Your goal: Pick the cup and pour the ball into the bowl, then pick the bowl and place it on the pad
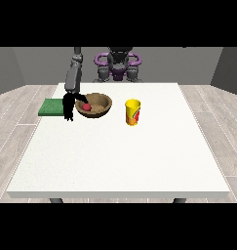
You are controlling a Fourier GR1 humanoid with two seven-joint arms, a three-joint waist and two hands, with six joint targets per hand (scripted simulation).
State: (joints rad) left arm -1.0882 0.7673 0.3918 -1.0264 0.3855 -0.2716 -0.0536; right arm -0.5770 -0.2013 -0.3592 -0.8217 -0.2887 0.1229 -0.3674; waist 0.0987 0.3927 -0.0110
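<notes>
The fingers of the black hand at the view's left [69,107] hang downward at the left rim of the round brown wooden bowl [94,105], with what looks like the thumb reaching over the rim towards the small red ball [86,107] inside; I read it as a pinch on the rim, but the hand is small from here and I cannot tell whether it has truly closed on the wood. The ball lies in the bowl, left of centre, so the pour looks done, and the yellow cup with the red mark [133,112] stands upright just right of the bowl, apart from it. The flat green pad [52,107] lies at the table's left edge, just left of the hand. I see no second hand over the white table [120,156]. My worry is the lift: a one-sided hold on the rim could let the bowl tip away, and the ball, sitting near the grasped side, could roll across and hop out. I would also watch that the bowl lands fully on the pad, not half off its near edge.
</notes>
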